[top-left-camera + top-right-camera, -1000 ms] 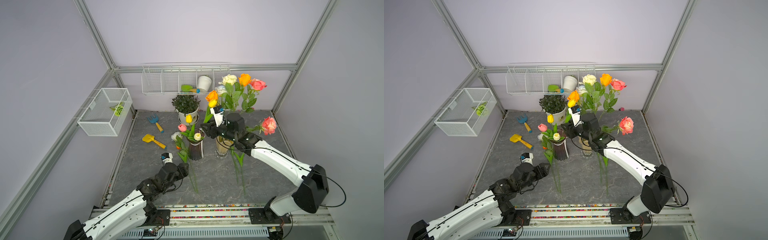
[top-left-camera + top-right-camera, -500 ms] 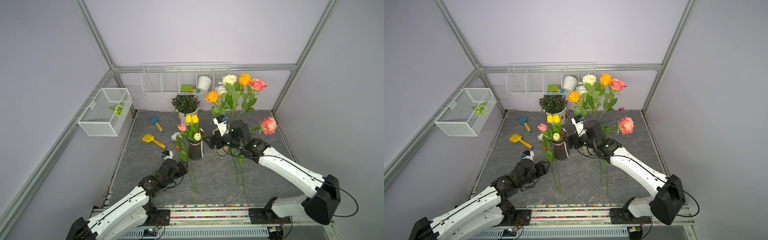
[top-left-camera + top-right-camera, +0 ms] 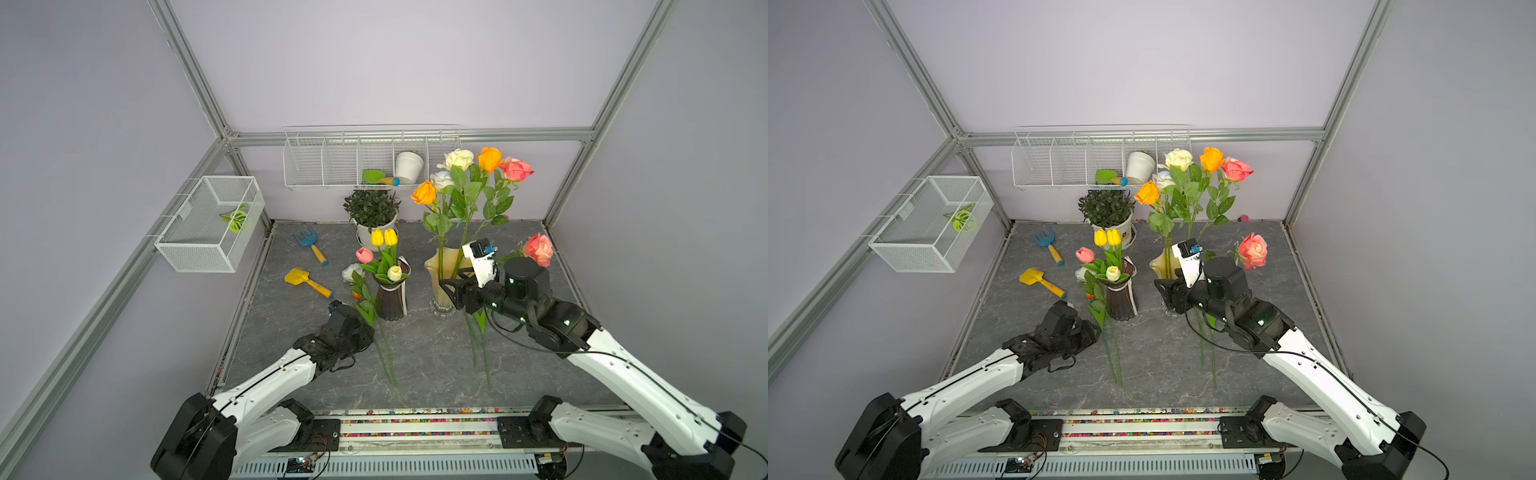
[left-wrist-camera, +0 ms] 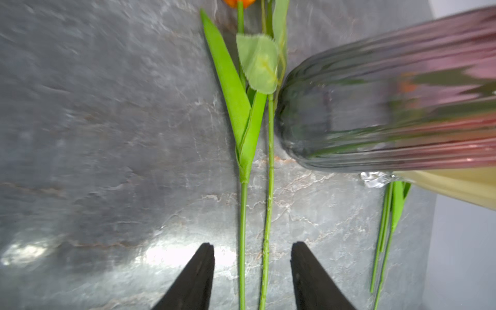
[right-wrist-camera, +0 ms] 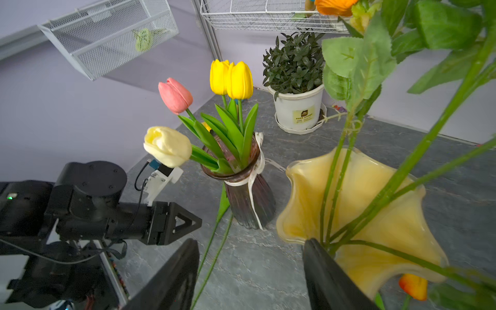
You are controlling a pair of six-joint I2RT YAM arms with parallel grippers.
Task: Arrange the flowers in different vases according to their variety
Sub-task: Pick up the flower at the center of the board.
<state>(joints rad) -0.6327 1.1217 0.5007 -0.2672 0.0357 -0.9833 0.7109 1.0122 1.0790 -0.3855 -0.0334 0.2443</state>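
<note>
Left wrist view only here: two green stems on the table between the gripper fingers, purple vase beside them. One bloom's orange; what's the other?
Observer: A white bloom, lying beside the purple vase.
Operator: What's in that vase?
Observer: Two yellow tulips, a pink tulip and a cream tulip.
Operator: Where's the right gripper?
Observer: The right gripper is open and empty, close against the near side of the yellow vase.
</note>
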